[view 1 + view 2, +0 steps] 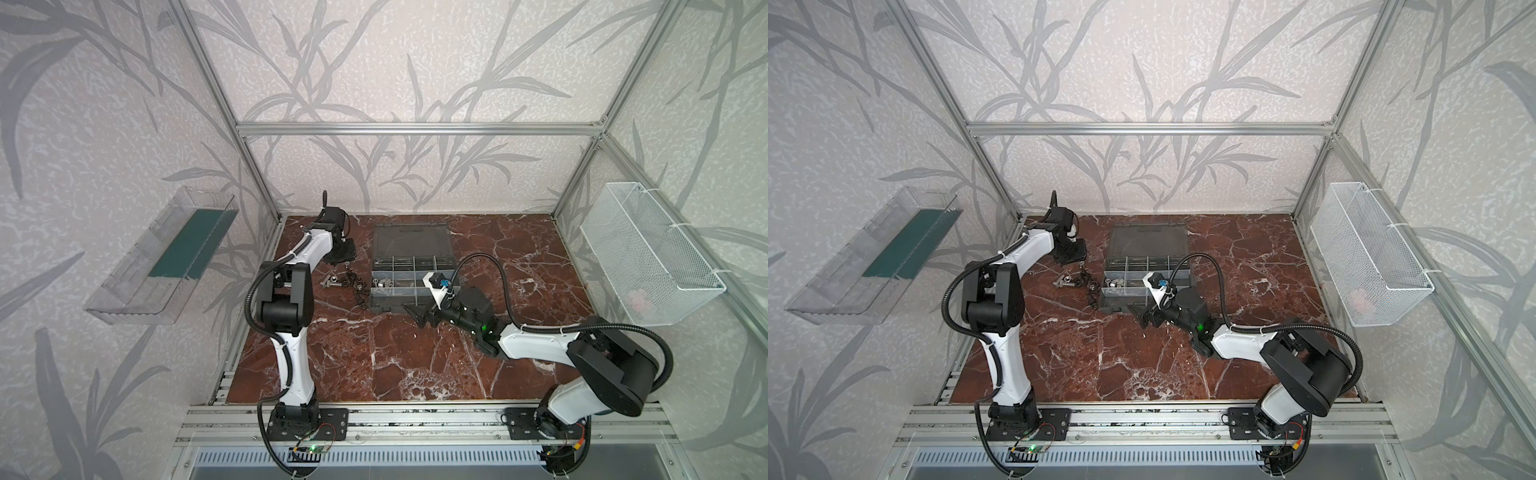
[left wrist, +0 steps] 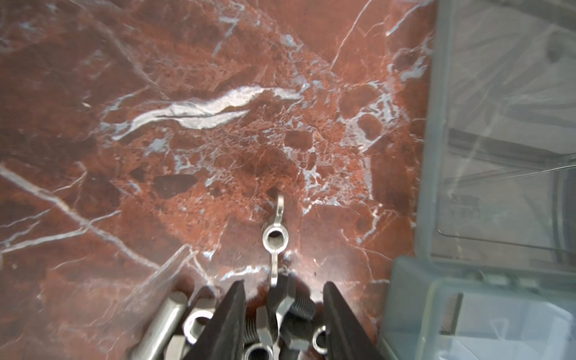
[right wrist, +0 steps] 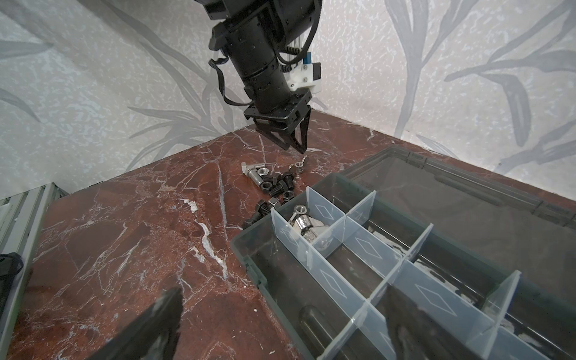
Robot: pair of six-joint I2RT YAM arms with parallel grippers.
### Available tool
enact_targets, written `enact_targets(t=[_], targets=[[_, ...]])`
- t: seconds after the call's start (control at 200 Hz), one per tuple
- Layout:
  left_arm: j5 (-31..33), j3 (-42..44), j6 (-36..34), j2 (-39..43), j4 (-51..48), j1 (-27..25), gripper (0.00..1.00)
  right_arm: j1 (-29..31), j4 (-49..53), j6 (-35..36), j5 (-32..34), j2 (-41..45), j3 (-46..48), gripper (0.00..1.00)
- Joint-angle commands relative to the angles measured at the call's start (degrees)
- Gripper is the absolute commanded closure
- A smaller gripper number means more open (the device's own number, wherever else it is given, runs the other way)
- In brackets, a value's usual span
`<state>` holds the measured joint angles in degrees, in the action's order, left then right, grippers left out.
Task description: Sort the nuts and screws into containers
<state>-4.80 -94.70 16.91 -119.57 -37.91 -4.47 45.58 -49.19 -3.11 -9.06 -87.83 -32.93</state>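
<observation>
Red marble tabletop (image 1: 415, 365) holds loose screws (image 3: 278, 187) and nuts (image 3: 265, 186) beside the grey case (image 3: 246, 249). One silver wing nut (image 2: 274, 237) lies hole-up, wings in line with the left gripper's (image 2: 285, 283) parted, empty fingers; the right gripper (image 1: 413, 316) gapes empty.

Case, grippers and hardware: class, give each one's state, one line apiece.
Case, open.
Lid, folded back flat.
Left gripper, open, empty.
Right gripper, open wide, empty.
Wing nut, loose on table.
Pile, unsorted on table beside case.
Silver parts, in the middle row's left-end compartment.
</observation>
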Motion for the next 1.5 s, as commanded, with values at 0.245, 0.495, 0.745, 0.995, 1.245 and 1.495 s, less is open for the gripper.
enact_targets(t=[0.245,0.495,0.745,0.995,1.245,1.495], targets=[[1.0,-2.6,-0.8,-4.6,-2.9,-0.1,0.55,0.6,-0.4,0.6,0.0,0.0,-1.4,0.01],[2.3,-4.0,-1.2,-6.9,-1.7,-0.1,0.53,0.7,-0.4,0.8,0.2,-0.7,-1.5,0.01],[3.1,-3.9,-2.2,-7.3,-1.0,0.3,0.55,0.7,-0.6,0.5,-0.4,-1.1,-1.7,0.01],[7.3,-13.6,-3.0,-12.7,-7.4,-1.5,0.57,0.7,-0.7,0.7,-0.2,-1.4,-1.7,0.01],[10.5,-16.5,-3.1,-14.6,-11.4,-1.9,0.59,0.8,-0.6,1.0,0.0,-1.6,-2.0,0.01],[12.1,-18.3,-3.4,-15.6,-14.8,-2.2,0.6,0.7,-0.7,0.9,-0.2,-1.9,-2.1,0.01]])
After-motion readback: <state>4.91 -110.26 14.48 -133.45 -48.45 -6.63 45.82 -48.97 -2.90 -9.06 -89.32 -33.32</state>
